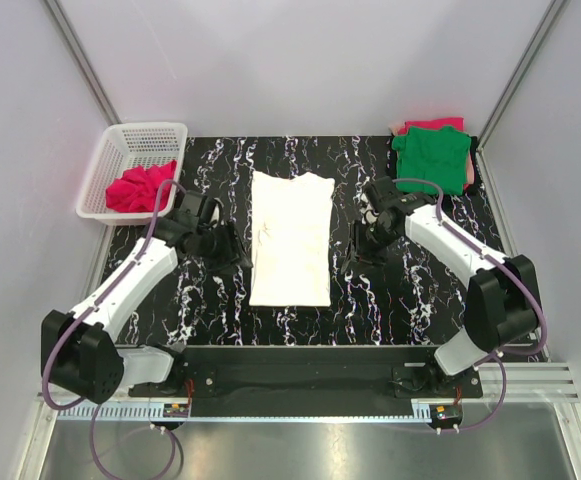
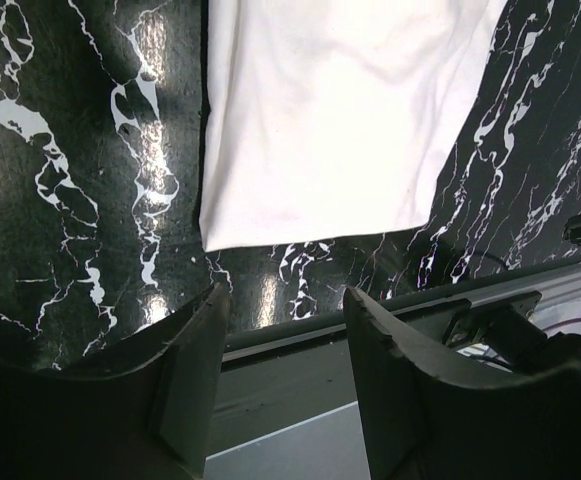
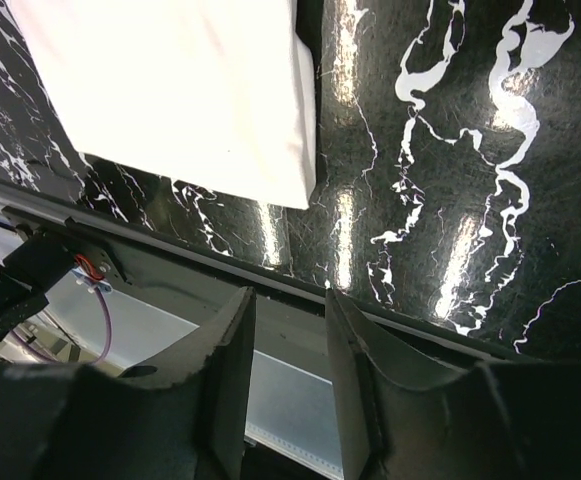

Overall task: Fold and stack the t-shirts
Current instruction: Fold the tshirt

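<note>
White shirt [image 1: 290,238] lies folded to a narrow strip in the middle of the table [image 1: 390,290], with the left claw [image 1: 228,248] and right claw [image 1: 362,242] either side of it, both parted and empty. Best next: pinch both near hem corners level and carry them to the collar. Green shirt [image 1: 432,157] hides most of a pink layer beneath; the red shirt [image 1: 140,187] is bunched in the basket [image 1: 105,160], its shape unreadable

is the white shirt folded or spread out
Partly folded: the white shirt lies flat as a narrow rectangle, with no sleeves sticking out.
</note>
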Motion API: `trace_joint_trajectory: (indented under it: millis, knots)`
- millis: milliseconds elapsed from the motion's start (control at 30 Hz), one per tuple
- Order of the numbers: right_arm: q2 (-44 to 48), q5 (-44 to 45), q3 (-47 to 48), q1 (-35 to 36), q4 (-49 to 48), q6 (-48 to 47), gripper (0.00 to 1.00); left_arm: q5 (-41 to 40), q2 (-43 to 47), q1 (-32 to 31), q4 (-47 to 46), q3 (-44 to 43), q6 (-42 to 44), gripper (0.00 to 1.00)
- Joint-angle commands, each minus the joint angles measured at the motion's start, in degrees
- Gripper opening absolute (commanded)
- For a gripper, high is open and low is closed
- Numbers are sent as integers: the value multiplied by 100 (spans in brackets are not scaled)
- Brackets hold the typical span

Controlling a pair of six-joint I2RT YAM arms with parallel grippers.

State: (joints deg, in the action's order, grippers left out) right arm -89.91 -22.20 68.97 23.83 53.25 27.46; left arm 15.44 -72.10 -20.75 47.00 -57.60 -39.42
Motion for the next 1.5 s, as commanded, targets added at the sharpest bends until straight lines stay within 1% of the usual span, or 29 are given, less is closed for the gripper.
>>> trace_joint_trajectory:
  millis: [0,67,100,300,467,567,633,667,833,1000,1133,1367,1467]
  knots:
    - [8,48,134,-2,-324,48,44,-260,107,115,-183,-49,12,56]
    - [-105,-134,108,-28,-429,145,44,-252,126,246,-191,-32,109,60]
    - [-184,-188,99,-28,-526,224,45,-226,56,291,-192,-40,275,60]
    - [-896,-434,187,-168,-702,93,44,152,-1155,598,-218,-119,768,60]
    - [-1108,-548,64,-423,-886,31,45,793,-1658,862,-455,-128,1085,60]
    - [-1125,-759,-138,-546,-1158,127,47,977,-1703,1029,-534,12,1156,61]
    - [-1099,-935,-330,-608,-1308,180,48,1319,-1694,1160,-648,204,1182,61]
    - [-1090,-1005,-384,-617,-1465,224,50,1399,-1694,1179,-657,249,1260,61]
    - [-1213,-1313,-656,-617,-1765,408,50,1540,-1773,1196,-683,425,1402,61]
    - [-1213,-1375,-1051,-617,-2196,558,52,1611,-1878,1205,-842,531,1446,62]
    - [-1292,-1638,-1324,-617,-2547,681,52,1839,-2045,1205,-956,583,1595,62]
    - [-1239,-1990,-1921,-617,-3259,1006,53,2200,-2168,1205,-1193,1040,1639,62]
    - [-1170,-2087,-2211,-617,-3558,1173,54,2297,-2072,1205,-1264,1233,1595,62]
